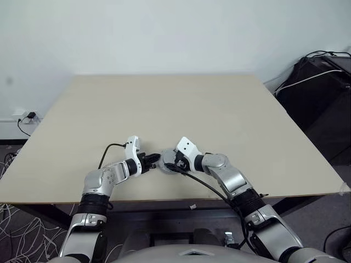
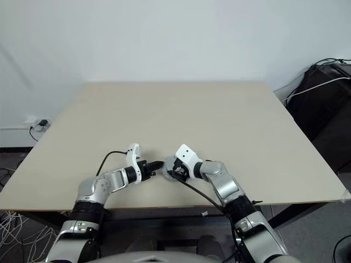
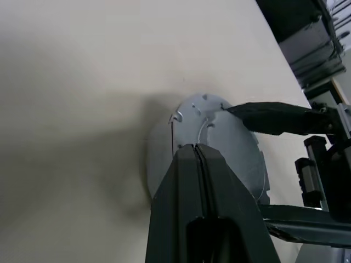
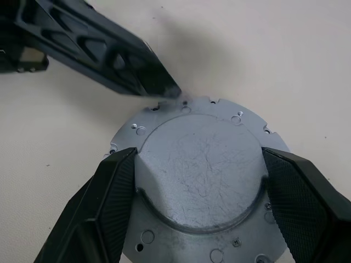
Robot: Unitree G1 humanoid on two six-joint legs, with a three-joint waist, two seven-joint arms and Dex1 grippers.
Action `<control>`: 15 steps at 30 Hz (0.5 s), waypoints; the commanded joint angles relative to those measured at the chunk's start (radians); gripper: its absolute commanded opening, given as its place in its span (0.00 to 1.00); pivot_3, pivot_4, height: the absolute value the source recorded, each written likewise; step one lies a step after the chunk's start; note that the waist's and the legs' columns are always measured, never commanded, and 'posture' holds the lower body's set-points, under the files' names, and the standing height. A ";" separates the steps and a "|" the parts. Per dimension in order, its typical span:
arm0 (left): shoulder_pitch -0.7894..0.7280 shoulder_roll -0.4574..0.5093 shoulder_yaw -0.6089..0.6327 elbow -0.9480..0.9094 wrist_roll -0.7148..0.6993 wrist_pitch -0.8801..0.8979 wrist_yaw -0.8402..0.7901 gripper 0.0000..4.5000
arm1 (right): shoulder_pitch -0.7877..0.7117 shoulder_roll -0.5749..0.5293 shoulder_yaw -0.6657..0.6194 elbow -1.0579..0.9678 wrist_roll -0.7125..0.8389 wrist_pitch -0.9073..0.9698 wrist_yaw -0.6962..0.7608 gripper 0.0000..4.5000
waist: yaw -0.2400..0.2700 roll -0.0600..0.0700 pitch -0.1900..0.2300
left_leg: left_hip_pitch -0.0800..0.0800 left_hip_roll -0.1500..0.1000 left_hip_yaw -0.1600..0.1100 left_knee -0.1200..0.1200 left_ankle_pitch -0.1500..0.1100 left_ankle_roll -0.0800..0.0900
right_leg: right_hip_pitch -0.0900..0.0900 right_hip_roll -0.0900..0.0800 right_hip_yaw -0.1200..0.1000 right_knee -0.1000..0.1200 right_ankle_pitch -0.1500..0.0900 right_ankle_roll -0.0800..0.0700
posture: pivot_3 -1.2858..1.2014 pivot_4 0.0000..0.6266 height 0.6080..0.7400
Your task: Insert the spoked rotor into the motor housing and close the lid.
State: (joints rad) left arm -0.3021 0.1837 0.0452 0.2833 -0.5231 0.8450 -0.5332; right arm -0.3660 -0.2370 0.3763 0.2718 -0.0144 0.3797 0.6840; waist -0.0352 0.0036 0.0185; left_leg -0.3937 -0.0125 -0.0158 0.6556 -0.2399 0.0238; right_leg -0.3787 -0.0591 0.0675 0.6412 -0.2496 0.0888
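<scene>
Two right fingers [image 4: 118, 189] are spread around the raised centre of the lid [image 4: 200, 175], which is gripped between them on the table [image 1: 230, 109]. Left gripper [image 4: 164, 90] is pressed shut, tips at the lid's rim.

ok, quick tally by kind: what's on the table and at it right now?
Silver-grey lid: 1
Grippers: 2, left gripper shut, its tip at the lid's rim; right gripper closed around the lid's raised centre
Table: 1
Total: 4
</scene>
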 commanded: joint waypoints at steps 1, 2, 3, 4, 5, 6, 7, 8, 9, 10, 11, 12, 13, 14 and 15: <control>-0.039 0.000 -0.028 0.018 0.026 0.014 -0.004 0.00 | 0.010 -0.014 -0.006 -0.001 -0.019 0.021 -0.013 0.72 | 0.001 0.000 0.000 | 0.000 0.000 0.000 0.000 0.000 0.000 | 0.000 0.000 0.000 0.000 0.000 0.000 | 0.52 0.00 1.00; -0.044 -0.002 -0.035 0.026 0.034 0.016 -0.002 0.00 | 0.010 -0.013 -0.006 -0.003 -0.019 0.021 -0.014 0.72 | 0.001 0.000 0.000 | 0.000 0.000 -0.001 0.000 0.000 0.000 | 0.000 0.000 0.000 0.000 0.000 0.000 | 0.52 0.00 1.00; -0.048 -0.004 -0.041 0.033 0.039 0.017 0.000 0.00 | 0.010 -0.013 -0.006 -0.006 -0.018 0.021 -0.014 0.72 | 0.000 0.000 0.000 | 0.000 0.000 -0.001 0.000 0.000 0.000 | 0.000 0.000 0.000 0.000 0.000 0.000 | 0.52 0.00 1.00; -0.051 -0.007 -0.046 0.038 0.043 0.020 0.001 0.00 | 0.011 -0.013 -0.006 -0.009 -0.018 0.022 -0.015 0.72 | 0.001 0.000 0.000 | 0.000 0.000 -0.001 0.000 0.000 0.000 | 0.000 0.000 0.000 0.000 0.000 0.000 | 0.52 0.00 1.00; -0.053 -0.010 -0.050 0.042 0.046 0.022 0.001 0.00 | 0.012 -0.013 -0.006 -0.012 -0.017 0.022 -0.015 0.72 | 0.001 0.000 0.000 | 0.000 0.000 -0.001 0.000 0.000 0.000 | 0.000 0.000 0.000 0.000 0.000 0.000 | 0.52 0.00 1.00; -0.055 -0.011 -0.055 0.047 0.050 0.023 -0.001 0.00 | 0.013 -0.013 -0.006 -0.015 -0.016 0.022 -0.015 0.72 | 0.001 0.000 0.000 | 0.000 -0.001 -0.001 0.000 0.000 0.000 | 0.000 0.000 0.000 0.000 0.000 0.000 | 0.52 0.00 1.00; -0.057 -0.013 -0.058 0.050 0.054 0.025 -0.002 0.00 | 0.014 -0.013 -0.006 -0.019 -0.015 0.022 -0.015 0.72 | 0.002 0.000 0.000 | 0.000 -0.001 -0.001 0.000 0.000 0.000 | 0.000 0.000 0.000 0.000 0.000 0.000 | 0.52 0.00 1.00; -0.058 -0.014 -0.060 0.051 0.057 0.027 -0.002 0.00 | 0.016 -0.013 -0.007 -0.026 -0.013 0.023 -0.013 0.72 | 0.002 0.000 0.000 | 0.000 -0.001 -0.001 0.000 0.000 -0.001 | 0.001 0.000 0.000 0.000 0.000 0.000 | 0.52 0.00 1.00; -0.058 -0.016 -0.061 0.052 0.060 0.028 -0.003 0.00 | 0.019 -0.014 -0.008 -0.034 -0.008 0.023 -0.010 0.72 | 0.003 0.000 0.000 | 0.000 -0.001 -0.001 0.000 -0.001 -0.001 | 0.001 -0.001 0.000 0.000 0.000 0.000 | 0.52 0.00 1.00; -0.059 -0.017 -0.062 0.052 0.063 0.030 -0.004 0.00 | 0.023 -0.013 -0.012 -0.046 0.002 0.026 -0.002 0.72 | 0.005 0.000 0.000 | 0.000 -0.002 -0.002 0.000 -0.001 -0.001 | 0.001 -0.001 0.000 0.000 0.000 0.001 | 0.52 0.00 1.00; -0.059 -0.018 -0.062 0.052 0.064 0.031 -0.005 0.00 | 0.026 -0.014 -0.015 -0.058 0.010 0.029 0.004 0.72 | 0.006 0.000 0.000 | 0.000 -0.002 -0.002 0.000 -0.001 -0.001 | 0.001 -0.001 0.000 0.000 0.000 0.001 | 0.52 0.00 1.00; -0.059 -0.018 -0.065 0.052 0.067 0.032 -0.007 0.00 | 0.029 -0.013 -0.018 -0.070 0.014 0.032 0.005 0.80 | 0.008 0.000 0.000 | 0.000 -0.002 -0.002 0.000 -0.001 -0.001 | 0.001 -0.001 0.000 -0.001 -0.001 0.001 | 0.52 0.00 1.00; -0.059 -0.018 -0.067 0.052 0.070 0.034 -0.008 0.00 | 0.032 -0.013 -0.022 -0.081 0.019 0.034 0.006 0.88 | 0.009 0.000 0.000 | 0.000 -0.003 -0.002 0.000 -0.001 -0.001 | 0.001 -0.002 0.000 -0.001 0.000 0.001 | 0.52 0.00 1.00; -0.059 -0.018 -0.067 0.053 0.073 0.034 -0.010 0.00 | 0.035 -0.013 -0.027 -0.096 0.027 0.037 0.012 0.95 | 0.009 -0.001 0.000 | 0.000 -0.003 -0.003 -0.001 0.000 -0.001 | 0.001 -0.002 0.000 -0.001 0.000 0.000 | 0.52 0.00 1.00; -0.059 -0.019 -0.067 0.053 0.074 0.034 -0.011 0.00 | 0.038 -0.013 -0.031 -0.108 0.035 0.039 0.016 1.00 | 0.009 0.000 0.000 | 0.000 -0.003 -0.003 -0.001 0.000 -0.001 | 0.001 -0.002 0.000 -0.002 0.000 0.000 | 0.52 0.00 1.00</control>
State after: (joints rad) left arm -0.3523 0.1687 0.0063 0.3155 -0.4701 0.8640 -0.5459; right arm -0.3260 -0.2481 0.3611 0.2064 0.0051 0.4115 0.6902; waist -0.0259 0.0032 0.0186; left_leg -0.3942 -0.0158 -0.0188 0.6538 -0.2404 0.0230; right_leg -0.3783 -0.0610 0.0675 0.6392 -0.2499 0.0889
